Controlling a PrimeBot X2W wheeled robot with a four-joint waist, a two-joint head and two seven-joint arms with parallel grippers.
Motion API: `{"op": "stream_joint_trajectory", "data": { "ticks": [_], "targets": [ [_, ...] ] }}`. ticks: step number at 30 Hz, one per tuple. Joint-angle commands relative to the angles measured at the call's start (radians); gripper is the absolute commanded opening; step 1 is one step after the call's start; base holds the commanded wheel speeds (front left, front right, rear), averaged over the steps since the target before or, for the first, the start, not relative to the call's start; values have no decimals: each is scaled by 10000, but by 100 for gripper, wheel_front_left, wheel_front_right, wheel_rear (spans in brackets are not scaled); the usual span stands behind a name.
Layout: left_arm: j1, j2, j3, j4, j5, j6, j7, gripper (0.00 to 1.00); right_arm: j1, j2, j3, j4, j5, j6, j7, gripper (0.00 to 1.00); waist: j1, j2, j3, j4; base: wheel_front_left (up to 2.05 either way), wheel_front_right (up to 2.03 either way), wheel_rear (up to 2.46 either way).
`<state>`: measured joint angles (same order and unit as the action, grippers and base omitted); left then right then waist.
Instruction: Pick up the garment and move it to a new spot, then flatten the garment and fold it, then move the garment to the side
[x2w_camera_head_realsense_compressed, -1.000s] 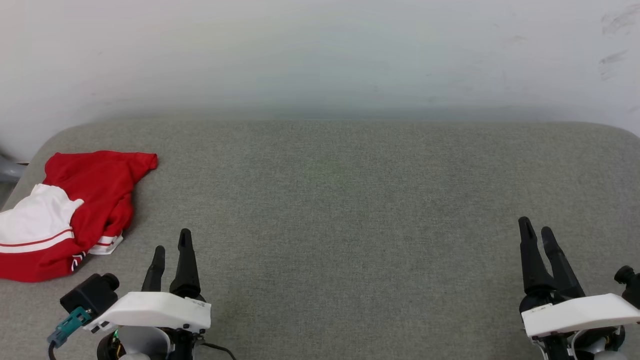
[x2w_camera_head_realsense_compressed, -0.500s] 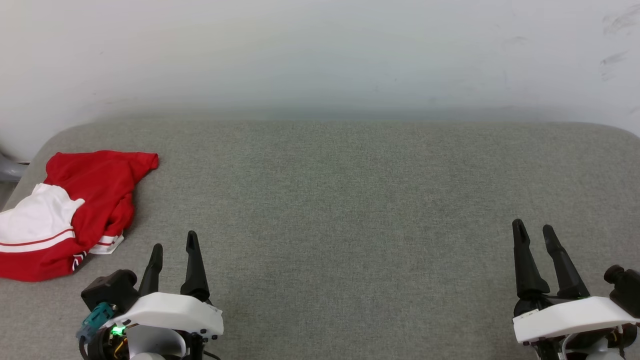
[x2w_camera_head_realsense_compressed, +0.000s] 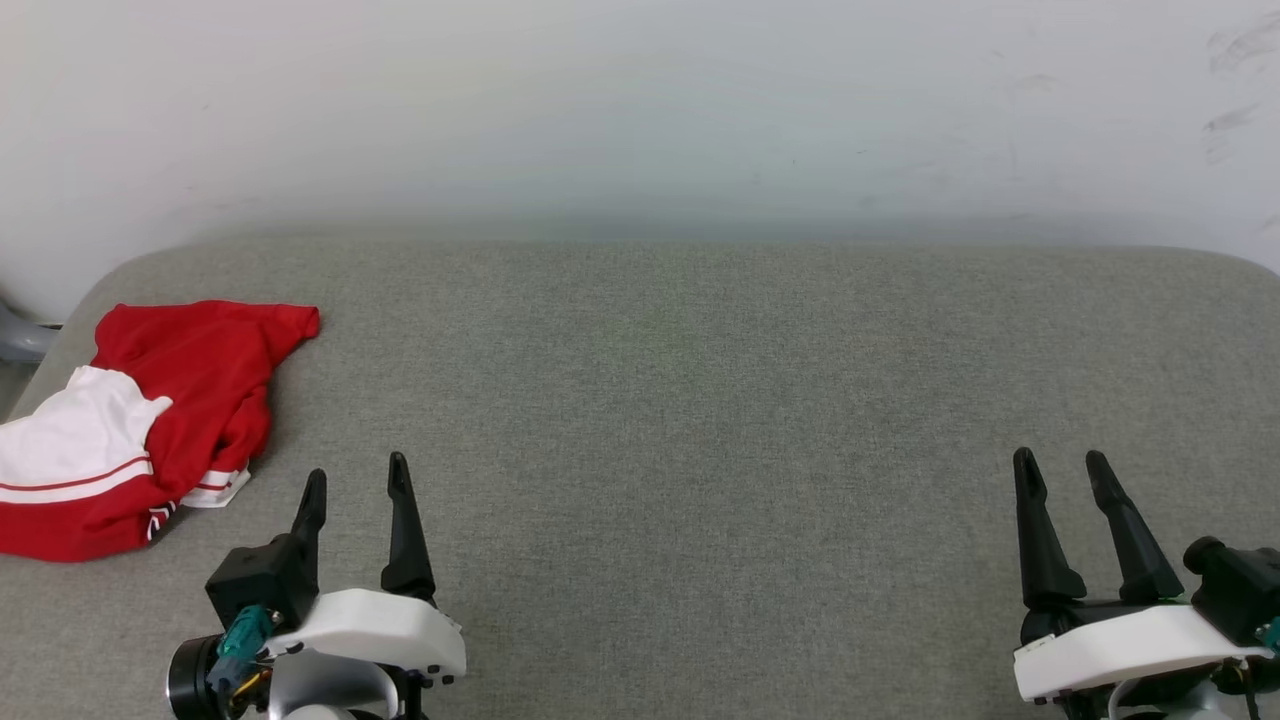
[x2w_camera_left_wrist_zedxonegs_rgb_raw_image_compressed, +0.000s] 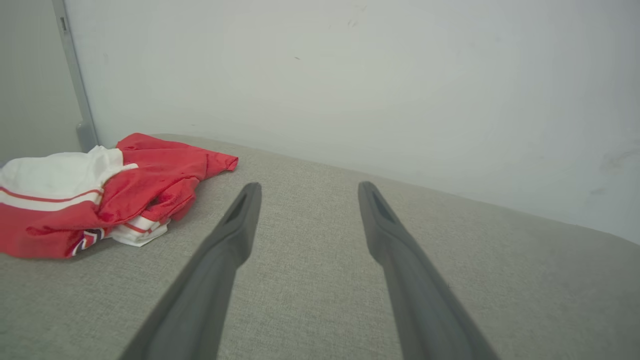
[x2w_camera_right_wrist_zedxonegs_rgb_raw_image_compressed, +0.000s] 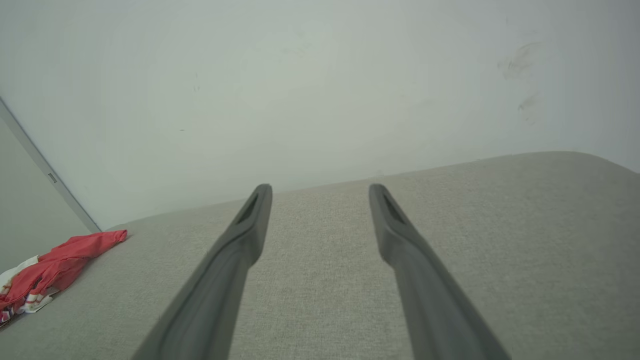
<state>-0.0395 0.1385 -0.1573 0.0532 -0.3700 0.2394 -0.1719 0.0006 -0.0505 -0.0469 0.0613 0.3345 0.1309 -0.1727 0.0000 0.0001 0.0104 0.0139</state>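
A crumpled shirt (x2w_camera_head_realsense_compressed: 150, 420) lies left of, and beyond, the left gripper (x2w_camera_head_realsense_compressed: 355, 478), the nearer one. Both it and the right gripper (x2w_camera_head_realsense_compressed: 1062, 465) are spread wide, grasping nothing.

You seem to be in a bare, lab-like test room — a grey fabric-covered surface (x2w_camera_head_realsense_compressed: 700, 400) fills the lower frame, with a plain scuffed white wall (x2w_camera_head_realsense_compressed: 640, 100) across the top.

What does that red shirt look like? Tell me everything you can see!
The red shirt is soft, crumpled cloth, bright red with white parts crossed by thin red stripes. It lies bunched in a heap, not flat, at the left edge of the grey cushion, which it rests on. The open left gripper is close by, not touching it.
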Motion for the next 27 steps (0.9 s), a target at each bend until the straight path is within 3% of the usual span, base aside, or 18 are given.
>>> {"op": "stream_joint_trajectory", "data": {
  "ticks": [1,15,27],
  "targets": [
    [26,72,-85,-138,270,103,-103,100,5,0,16,-156,-269,-2,-85,100,0,-1,3,4,0,0,0],
    [103,94,-374,-117,1279,260,-414,100,130,3,46,-214,-1517,-2,-401,100,0,-1,-17,46,0,0,0],
    [262,-144,-222,68,1974,-104,-655,100,221,5,60,-266,-2271,-3,-648,100,0,-1,-66,88,0,0,0]
  ]
}}
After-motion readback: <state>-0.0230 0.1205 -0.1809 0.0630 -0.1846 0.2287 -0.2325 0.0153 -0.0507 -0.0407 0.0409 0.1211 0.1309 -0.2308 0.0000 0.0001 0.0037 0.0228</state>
